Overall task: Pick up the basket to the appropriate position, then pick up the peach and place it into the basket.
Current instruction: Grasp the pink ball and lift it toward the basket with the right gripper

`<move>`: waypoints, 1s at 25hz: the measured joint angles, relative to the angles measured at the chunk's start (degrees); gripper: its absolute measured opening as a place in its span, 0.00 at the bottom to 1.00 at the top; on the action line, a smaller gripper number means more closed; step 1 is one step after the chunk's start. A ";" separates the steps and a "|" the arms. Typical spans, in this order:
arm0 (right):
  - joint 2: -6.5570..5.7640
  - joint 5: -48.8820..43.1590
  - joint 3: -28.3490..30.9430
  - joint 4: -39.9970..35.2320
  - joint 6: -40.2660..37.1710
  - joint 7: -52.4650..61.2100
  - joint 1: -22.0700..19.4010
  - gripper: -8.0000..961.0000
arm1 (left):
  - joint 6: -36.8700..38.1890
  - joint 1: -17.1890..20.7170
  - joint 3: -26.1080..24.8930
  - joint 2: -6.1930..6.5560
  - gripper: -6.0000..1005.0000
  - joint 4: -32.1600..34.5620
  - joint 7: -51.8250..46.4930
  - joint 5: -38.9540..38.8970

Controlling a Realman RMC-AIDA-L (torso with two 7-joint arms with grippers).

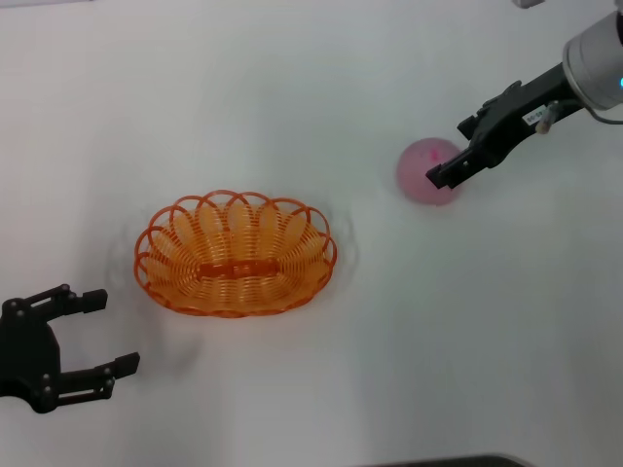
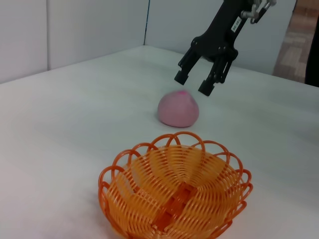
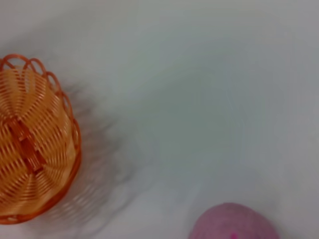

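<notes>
The orange basket (image 1: 292,243) stands empty on the white table, left of centre. The pink peach (image 1: 421,173) lies on the table to its far right. My right gripper (image 1: 448,152) is open and hovers at the peach's right edge, not touching it. The left wrist view shows the peach (image 2: 178,109) beyond the basket (image 2: 149,189), with the right gripper (image 2: 193,83) open near it. The right wrist view shows the basket (image 3: 45,129) and the top of the peach (image 3: 234,224). My left gripper (image 1: 115,333) is open and empty, near the table's front left.
The white table (image 1: 311,88) carries nothing else. A grey wall and panel edge (image 2: 148,22) stand behind the table's far side in the left wrist view.
</notes>
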 joint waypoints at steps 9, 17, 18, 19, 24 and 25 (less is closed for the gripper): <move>-0.03 -0.34 -3.47 2.98 4.51 0.26 0.12 0.89 | 0.01 0.04 0.01 0.00 0.86 -0.15 0.00 0.00; -0.03 -0.22 -5.18 4.96 7.35 0.26 0.38 0.89 | 0.00 -0.08 0.00 0.00 0.86 -0.20 0.00 0.00; -0.03 -0.19 -5.24 5.21 7.53 0.26 0.48 0.89 | 0.00 -0.09 0.00 0.00 0.86 -0.19 0.00 0.00; -0.03 -0.16 -5.25 5.41 7.78 0.27 0.60 0.89 | 0.00 -0.09 0.00 0.00 0.86 -0.19 0.00 0.00; -0.08 -0.13 -5.29 5.68 8.29 0.27 0.82 0.89 | 0.00 -0.10 0.00 0.00 0.86 -0.19 0.00 0.00; -0.09 -0.14 -5.30 5.69 8.30 0.27 0.84 0.89 | 0.01 -0.09 0.00 0.00 0.86 -0.19 0.00 0.00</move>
